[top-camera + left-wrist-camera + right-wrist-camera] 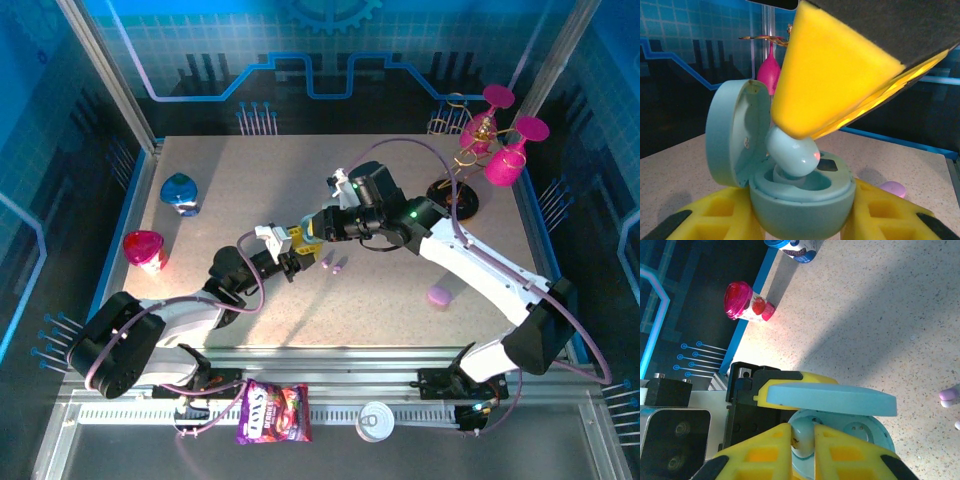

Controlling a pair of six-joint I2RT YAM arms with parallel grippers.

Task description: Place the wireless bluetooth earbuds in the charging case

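My left hand [802,222] was clamped on the open blue case [800,205], my right hand [802,435] pinched a blue earbud [792,152] right at its socket, not quite seated, I reckoned, while two purple earbuds [340,267] lay on the bench [400,320] nearby, not yet cased.

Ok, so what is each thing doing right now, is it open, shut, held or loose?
Light blue pebble-shaped plastic charging case: lid open, clamped in left gripper.
Tiny light blue plastic earbud: pinched by right gripper, partly in the case's socket.
Two tiny purple plastic earbuds: loose on the table.
Purple pebble-shaped case: closed, lying alone on the table.
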